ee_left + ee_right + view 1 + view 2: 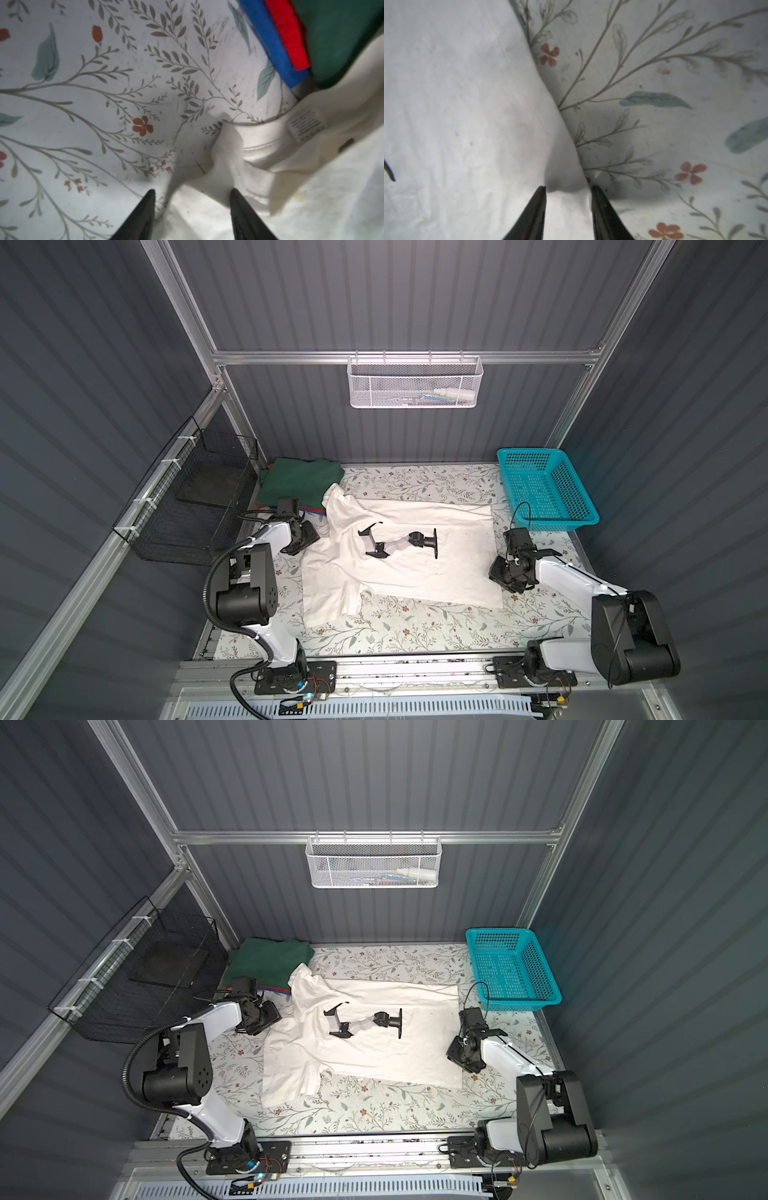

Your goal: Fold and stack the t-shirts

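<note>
**Camera layout.** Both top views look steeply down from above the front edge of the worktop [415,639] toward the back wall. They stand far enough off to hold both arms and share nearly the whole scene, shifted slightly sideways. The left wrist view looks from close range past its fingers [143,216] onto the collar end of the white t-shirt [270,207]. The right wrist view, equally near, looks past its fingers [602,216] onto the opposite edge. Both patches also lie within both top views.

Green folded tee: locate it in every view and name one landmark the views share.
In a top view: green tee at the table's far left corner.
In a top view: same corner.
Left wrist: green tee beside the red and blue folded edges, beyond the white tee.
Right wrist: not in it.
Shared landmark: the white tee.
</note>
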Robot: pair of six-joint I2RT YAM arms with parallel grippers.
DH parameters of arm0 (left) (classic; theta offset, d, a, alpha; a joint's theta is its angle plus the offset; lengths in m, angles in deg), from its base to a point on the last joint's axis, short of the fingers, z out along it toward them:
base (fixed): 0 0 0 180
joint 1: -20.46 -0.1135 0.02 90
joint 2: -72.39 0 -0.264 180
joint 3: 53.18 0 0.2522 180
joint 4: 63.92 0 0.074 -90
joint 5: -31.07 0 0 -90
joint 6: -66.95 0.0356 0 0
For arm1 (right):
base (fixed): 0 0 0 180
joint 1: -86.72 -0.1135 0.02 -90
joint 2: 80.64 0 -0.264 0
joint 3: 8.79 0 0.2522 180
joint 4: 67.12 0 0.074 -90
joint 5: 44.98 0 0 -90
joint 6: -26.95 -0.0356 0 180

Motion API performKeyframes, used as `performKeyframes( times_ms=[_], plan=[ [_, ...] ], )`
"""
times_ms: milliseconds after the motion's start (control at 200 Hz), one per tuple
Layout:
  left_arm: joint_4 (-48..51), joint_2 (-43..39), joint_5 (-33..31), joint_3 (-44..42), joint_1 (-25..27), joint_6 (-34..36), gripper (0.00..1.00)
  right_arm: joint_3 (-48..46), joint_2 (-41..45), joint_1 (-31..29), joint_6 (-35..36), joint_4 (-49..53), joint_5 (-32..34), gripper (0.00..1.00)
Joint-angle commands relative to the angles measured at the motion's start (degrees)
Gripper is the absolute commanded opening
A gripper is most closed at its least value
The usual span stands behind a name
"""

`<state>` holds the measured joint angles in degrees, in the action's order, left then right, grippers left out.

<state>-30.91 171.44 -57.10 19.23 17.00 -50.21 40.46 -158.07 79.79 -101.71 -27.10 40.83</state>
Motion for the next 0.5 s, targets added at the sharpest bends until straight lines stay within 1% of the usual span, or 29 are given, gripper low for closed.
performKeyframes(
  times_ms=[0,110,165,200,255,350,395,435,455,495],
  plan=[
    [-1.3,-0.4,1.7,-0.3,0.0,-0.1,0.51,0.3,-2.0,-0.5,1.1,-1.8,-4.7,0.31],
    [-1.8,0.1,1.9,-0.3,0.0,0.1,0.51,1.9,-3.7,-0.5,3.3,-1.0,-4.3,0.19],
    [-1.3,1.4,2.7,0.7,0.0,0.5,0.49,2.6,-4.2,-0.4,4.0,-0.7,-3.9,0.17],
    [-1.2,2.1,3.5,1.3,0.0,0.6,0.46,2.8,-4.2,-0.4,4.1,-0.5,-3.6,0.14],
    [-1.1,3.2,4.6,1.8,0.0,0.9,0.46,3.2,-4.2,-0.4,4.6,-0.4,-3.4,0.12],
    [-1.4,4.1,4.0,1.9,0.0,1.2,0.42,4.0,-4.0,-0.4,5.1,0.0,-2.9,0.06],
    [-1.3,4.5,3.6,1.9,0.0,1.7,0.39,4.2,-4.0,-0.4,5.2,0.0,-2.8,0.05],
    [-1.3,4.7,3.8,2.1,0.0,2.1,0.32,4.5,-4.1,-0.4,5.4,0.0,-2.8,0.03],
    [-1.2,4.7,3.9,2.2,0.0,2.1,0.28,4.6,-4.1,-0.4,5.6,0.1,-2.7,0.01],
    [-1.2,4.5,4.0,2.2,0.0,2.1,0.15,5.0,-4.2,-0.4,5.7,0.2,-2.5,0.0]
  ],
)
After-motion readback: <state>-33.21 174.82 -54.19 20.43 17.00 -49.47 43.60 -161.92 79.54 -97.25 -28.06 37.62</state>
